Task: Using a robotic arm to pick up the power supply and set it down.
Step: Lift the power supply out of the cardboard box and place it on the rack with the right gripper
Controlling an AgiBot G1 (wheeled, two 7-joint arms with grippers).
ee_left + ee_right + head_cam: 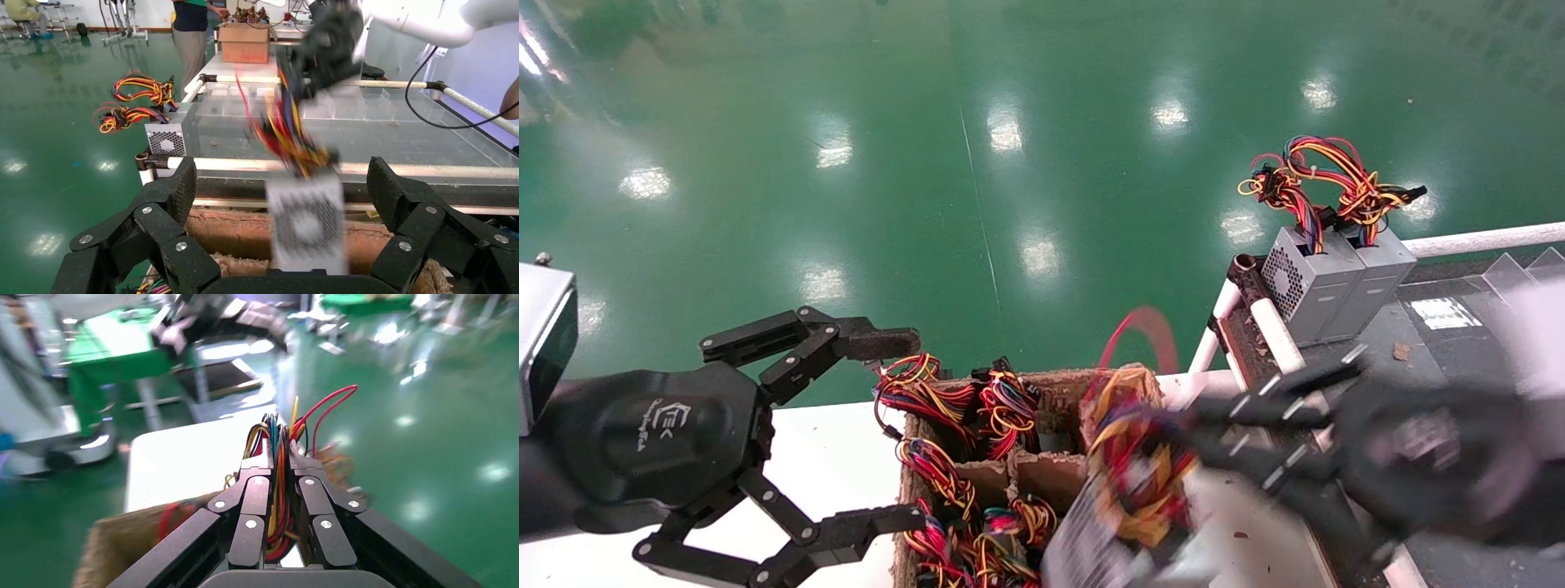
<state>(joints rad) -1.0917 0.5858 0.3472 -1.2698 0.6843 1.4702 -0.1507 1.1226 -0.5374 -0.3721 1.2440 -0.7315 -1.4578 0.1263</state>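
My right gripper (1197,437) is shut on the coloured wire bundle (1136,465) of a power supply. Its grey box (1091,555) hangs blurred below the wires, over the near right part of a cardboard box (1058,380). In the right wrist view the fingers (254,496) pinch red, yellow and orange wires (280,496). The left wrist view shows the hanging power supply (306,223) with its fan grille, in front of my open left gripper (283,184) and apart from it. My left gripper (899,429) is stationed at the box's left side.
The divided cardboard box holds several more wired power supplies (944,474) on a white table (829,457). Two grey power supplies (1324,286) stand on a dark rack with white pipe rails (1483,239) to the right. Green floor lies beyond.
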